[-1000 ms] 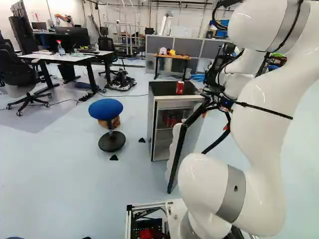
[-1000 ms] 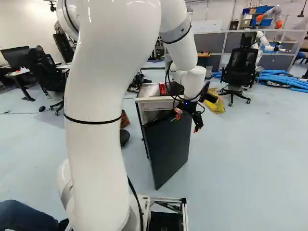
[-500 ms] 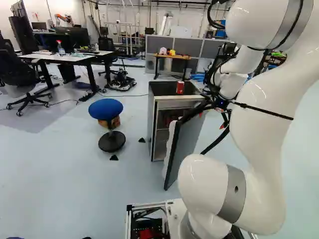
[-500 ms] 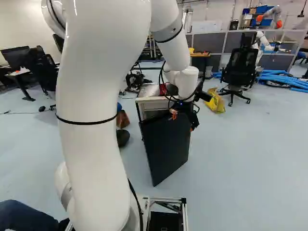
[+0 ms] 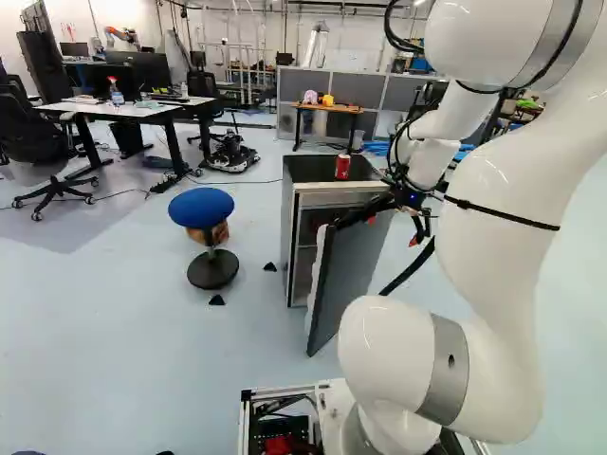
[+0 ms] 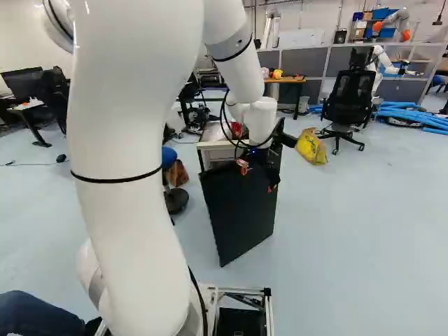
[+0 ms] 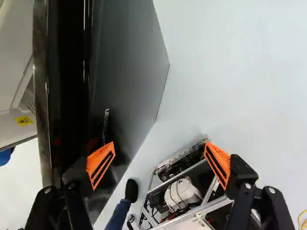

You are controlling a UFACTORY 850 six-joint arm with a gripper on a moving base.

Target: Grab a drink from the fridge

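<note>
1. Claw: gripper (image 7: 159,160) released, its 2 fingers spread wide, nothing pinched between them.
2. Drink: red can (image 5: 342,167) upright on top of the fridge (image 5: 286,227), near the front edge. Probably parked there so the gripper has no load while it deals with the door; upright on a flat top, it should keep steady if the fridge isn't jolted.
3. Fridge door (image 5: 351,270) ajar. Gripper sits by its outer face, 1 finger overlapping that face in the wrist view; contact can't be confirmed. From this side a push would swing it shut, no grip needed, so closing looks like the step in hand.
4. Next, likely: press smoothly until the door seats, then go for the can. Risk: finger slipping off the panel, or a hard shove toppling the can.
</note>
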